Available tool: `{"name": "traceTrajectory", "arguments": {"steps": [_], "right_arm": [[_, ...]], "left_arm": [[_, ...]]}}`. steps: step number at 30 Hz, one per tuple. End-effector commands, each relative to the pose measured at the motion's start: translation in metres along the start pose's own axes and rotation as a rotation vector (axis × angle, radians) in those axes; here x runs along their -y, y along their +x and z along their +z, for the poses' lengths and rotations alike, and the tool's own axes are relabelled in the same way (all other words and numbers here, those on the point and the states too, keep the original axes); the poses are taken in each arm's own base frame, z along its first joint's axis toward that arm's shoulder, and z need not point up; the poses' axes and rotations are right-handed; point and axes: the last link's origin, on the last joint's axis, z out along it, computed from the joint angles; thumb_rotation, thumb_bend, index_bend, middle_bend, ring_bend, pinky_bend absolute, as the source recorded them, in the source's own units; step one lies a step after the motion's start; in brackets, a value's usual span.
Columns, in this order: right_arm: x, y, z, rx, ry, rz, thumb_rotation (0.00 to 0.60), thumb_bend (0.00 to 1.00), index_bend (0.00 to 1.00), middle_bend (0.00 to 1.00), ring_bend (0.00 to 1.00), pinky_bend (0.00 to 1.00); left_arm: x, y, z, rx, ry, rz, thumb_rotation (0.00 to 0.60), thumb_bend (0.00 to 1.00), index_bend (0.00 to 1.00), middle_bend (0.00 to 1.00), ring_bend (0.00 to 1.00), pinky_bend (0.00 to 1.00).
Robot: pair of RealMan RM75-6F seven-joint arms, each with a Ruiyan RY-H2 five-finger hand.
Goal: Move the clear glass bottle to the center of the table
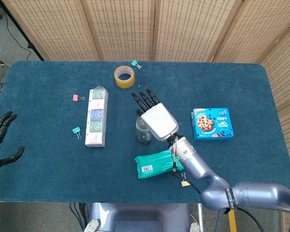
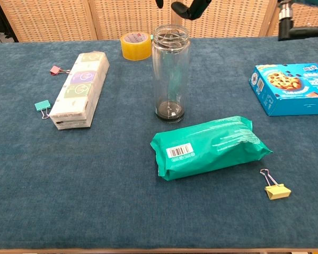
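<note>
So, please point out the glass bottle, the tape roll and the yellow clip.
bottle (image 2: 171, 74), chest view, on its clear side wall.
tape roll (image 2: 136, 46), chest view, on its yellow outer side.
yellow clip (image 2: 277, 191), chest view, on its yellow body.

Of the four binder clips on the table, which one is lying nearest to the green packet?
The yellow clip, just off the packet's right end at the front. The teal and pink clips lie far left; the fourth sits by the tape.

Woven wicker screens (image 1: 121, 29) stand behind the blue-carpeted table (image 1: 48, 159).
</note>
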Motion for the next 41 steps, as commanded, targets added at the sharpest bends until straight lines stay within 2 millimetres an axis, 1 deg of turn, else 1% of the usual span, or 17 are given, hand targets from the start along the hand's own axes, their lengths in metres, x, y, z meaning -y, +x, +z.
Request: {"name": "traceTrajectory", "arguments": {"steps": [1, 4, 7, 8, 10, 12, 13, 14, 17, 19, 21, 22, 26, 28, 32, 36, 41], "right_arm": [[-0.007, 0.004, -0.007, -0.014, -0.009, -0.013, 0.6, 0.58, 0.38, 0.0, 0.0, 0.0], [-0.021, 0.007, -0.016, -0.034, -0.028, -0.011, 0.6, 0.58, 0.35, 0.0, 0.0, 0.0], [-0.047, 0.004, -0.029, -0.049, -0.065, -0.006, 0.6, 0.58, 0.24, 0.0, 0.0, 0.0], [-0.057, 0.002, -0.034, -0.047, -0.083, -0.003, 0.6, 0.57, 0.18, 0.0, 0.0, 0.0], [-0.083, -0.004, -0.049, -0.024, -0.139, -0.026, 0.6, 0.39, 0.07, 0.0, 0.0, 0.0], [-0.104, -0.008, -0.062, -0.003, -0.189, -0.043, 0.6, 0.08, 0.0, 0.0, 0.0, 0.0], [-0.117, -0.01, -0.071, 0.008, -0.224, -0.041, 0.6, 0.02, 0.0, 0.0, 0.0, 0.0], [-0.126, -0.012, -0.078, 0.015, -0.249, -0.031, 0.6, 0.0, 0.0, 0.0, 0.0, 0.0], [-0.153, -0.02, -0.102, 0.034, -0.321, 0.006, 0.6, 0.0, 0.0, 0.0, 0.0, 0.0], [-0.171, -0.027, -0.122, 0.051, -0.364, 0.008, 0.6, 0.0, 0.0, 0.0, 0.0, 0.0], [-0.18, -0.032, -0.138, 0.058, -0.386, 0.015, 0.6, 0.0, 0.0, 0.0, 0.0, 0.0], [-0.186, -0.037, -0.151, 0.065, -0.407, 0.019, 0.6, 0.0, 0.0, 0.0, 0.0, 0.0], [-0.197, -0.05, -0.188, 0.067, -0.452, 0.044, 0.6, 0.0, 0.0, 0.0, 0.0, 0.0], [-0.201, -0.062, -0.216, 0.091, -0.485, 0.055, 0.6, 0.0, 0.0, 0.0, 0.0, 0.0], [-0.2, -0.077, -0.251, 0.11, -0.514, 0.073, 0.6, 0.0, 0.0, 0.0, 0.0, 0.0], [-0.192, -0.085, -0.275, 0.097, -0.535, 0.107, 0.6, 0.0, 0.0, 0.0, 0.0, 0.0], [-0.188, -0.089, -0.29, 0.069, -0.559, 0.129, 0.6, 0.0, 0.0, 0.0, 0.0, 0.0]], "left_arm": [[-0.001, 0.0, 0.0, 0.0, -0.001, 0.003, 0.6, 0.34, 0.0, 0.0, 0.0, 0.0], [-0.001, -0.001, -0.002, -0.001, -0.001, 0.009, 0.6, 0.34, 0.0, 0.0, 0.0, 0.0], [-0.002, -0.001, -0.004, -0.006, 0.001, 0.017, 0.6, 0.34, 0.0, 0.0, 0.0, 0.0], [-0.003, -0.002, -0.004, -0.007, 0.004, 0.022, 0.6, 0.34, 0.0, 0.0, 0.0, 0.0], [-0.002, -0.003, -0.006, -0.001, 0.015, 0.044, 0.6, 0.33, 0.0, 0.0, 0.0, 0.0], [-0.001, -0.004, -0.008, 0.008, 0.031, 0.065, 0.6, 0.28, 0.0, 0.0, 0.0, 0.0], [-0.002, -0.005, -0.009, 0.011, 0.036, 0.07, 0.6, 0.25, 0.0, 0.0, 0.0, 0.0], [-0.003, -0.005, -0.01, 0.01, 0.038, 0.073, 0.6, 0.22, 0.0, 0.0, 0.0, 0.0], [-0.005, -0.006, -0.013, 0.0, 0.042, 0.083, 0.6, 0.15, 0.0, 0.0, 0.0, 0.0], [-0.004, -0.008, -0.017, -0.011, 0.046, 0.08, 0.6, 0.14, 0.0, 0.0, 0.0, 0.0], [-0.003, -0.01, -0.02, -0.028, 0.04, 0.075, 0.6, 0.14, 0.0, 0.0, 0.0, 0.0], [-0.002, -0.01, -0.022, -0.042, 0.035, 0.07, 0.6, 0.14, 0.0, 0.0, 0.0, 0.0], [0.005, -0.011, -0.031, -0.075, 0.035, 0.06, 0.6, 0.14, 0.0, 0.0, 0.0, 0.0], [0.009, -0.014, -0.037, -0.09, 0.037, 0.048, 0.6, 0.14, 0.0, 0.0, 0.0, 0.0], [0.015, -0.026, -0.046, -0.077, 0.044, 0.044, 0.6, 0.14, 0.0, 0.0, 0.0, 0.0], [0.018, -0.029, -0.049, -0.072, 0.054, 0.064, 0.6, 0.14, 0.0, 0.0, 0.0, 0.0], [0.021, -0.029, -0.053, -0.067, 0.083, 0.072, 0.6, 0.14, 0.0, 0.0, 0.0, 0.0]]}}
